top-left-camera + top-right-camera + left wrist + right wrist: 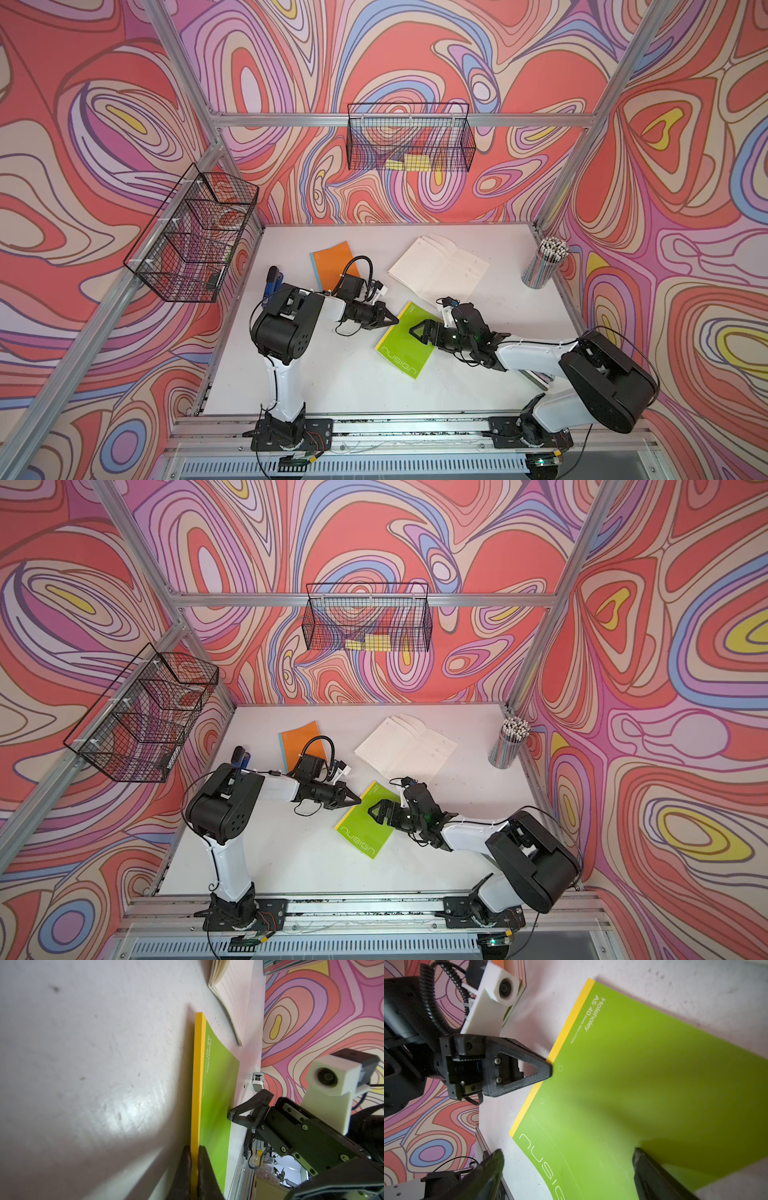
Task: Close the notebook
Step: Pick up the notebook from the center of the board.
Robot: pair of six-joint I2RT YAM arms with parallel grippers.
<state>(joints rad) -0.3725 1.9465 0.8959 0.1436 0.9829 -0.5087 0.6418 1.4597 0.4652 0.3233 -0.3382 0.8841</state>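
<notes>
So where's this at? The green notebook (399, 345) lies flat on the table (332, 386), about mid-table between the two arms, cover and logo up. As far as I can see it's fully shut: no page sticking up, no gap along the edge.

The left gripper (550, 1068) is pinched closed on its yellow spine strip. In the left wrist view one finger (185, 1159) sits on the table side of that edge and the other on the cover side, so it looks like a real grip on the spine and not just a touch. The right gripper (566, 1154) has its jaws spread wide and hangs over the cover, holding nothing. I can't tell if a fingertip touches the cover.

If the green one is the target, I'd say the job is basically done and what's left is letting go and backing off.

The catch: there's an open notebook (438, 266) further back toward the right, lined pages up, spread flat, well apart from both grippers. If that's the one meant, nothing has been done to it. An orange notebook (332, 259) at the back left is closed too.
</notes>
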